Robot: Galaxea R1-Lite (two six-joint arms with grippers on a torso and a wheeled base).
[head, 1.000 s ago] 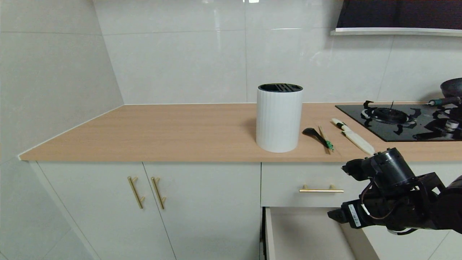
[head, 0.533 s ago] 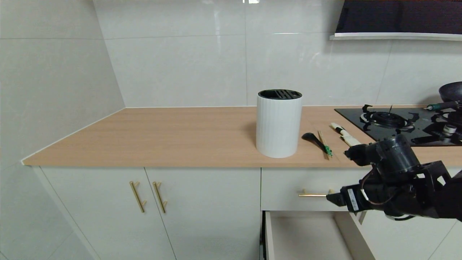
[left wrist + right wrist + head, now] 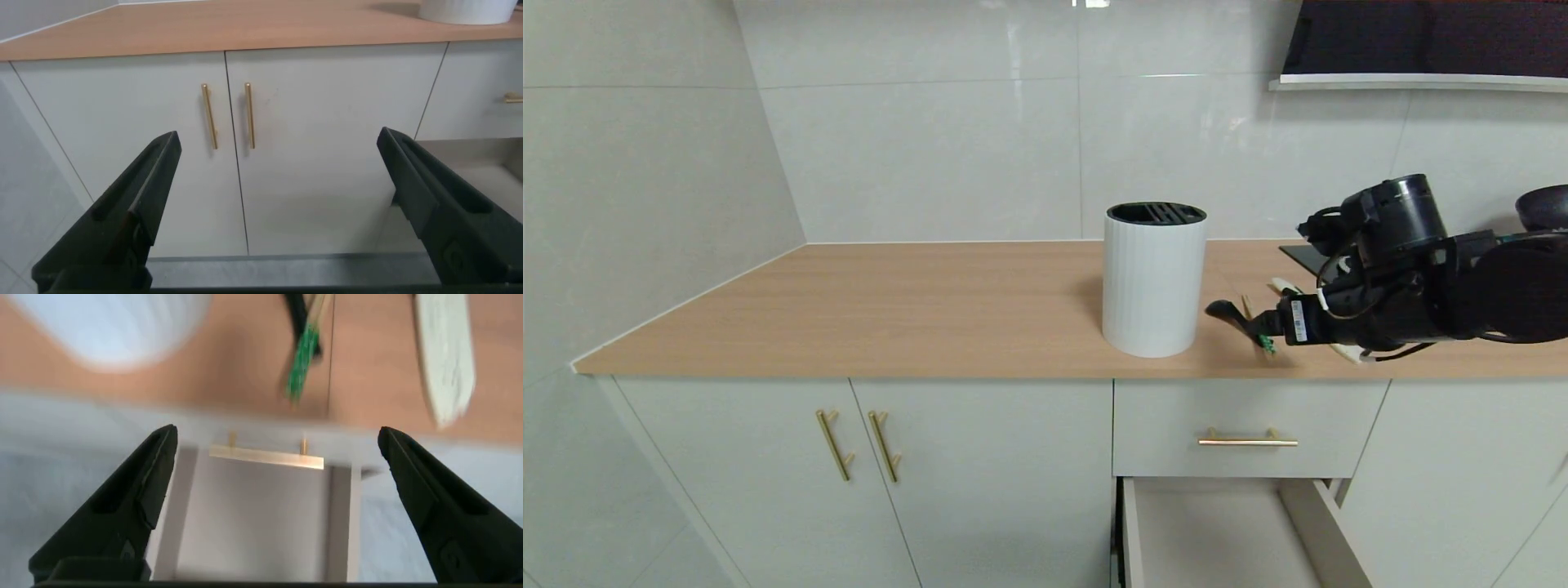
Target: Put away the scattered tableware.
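Right gripper (image 3: 1264, 317) hovers at the counter (image 3: 890, 302) edge, jaws wide and empty. Spoon (image 3: 1223, 310), chopsticks (image 3: 1249, 306) and knife (image 3: 1284, 284) all lie beside the white holder (image 3: 1154, 279), so nothing looks stowed yet. Left gripper (image 3: 278, 139) hangs open-jawed facing the cupboard doors (image 3: 229, 163).

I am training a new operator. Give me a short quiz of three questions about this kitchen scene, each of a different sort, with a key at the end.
1. True or false: the lower drawer under the counter stands open.
2. The black spoon lies: A) on the counter, to the robot's right of the white holder; B) on the counter, to the holder's left; C) inside the holder.
3. Fill in: the fingers of the right hand are ___ (open or shut).
Key: 1 true; 2 A; 3 open.
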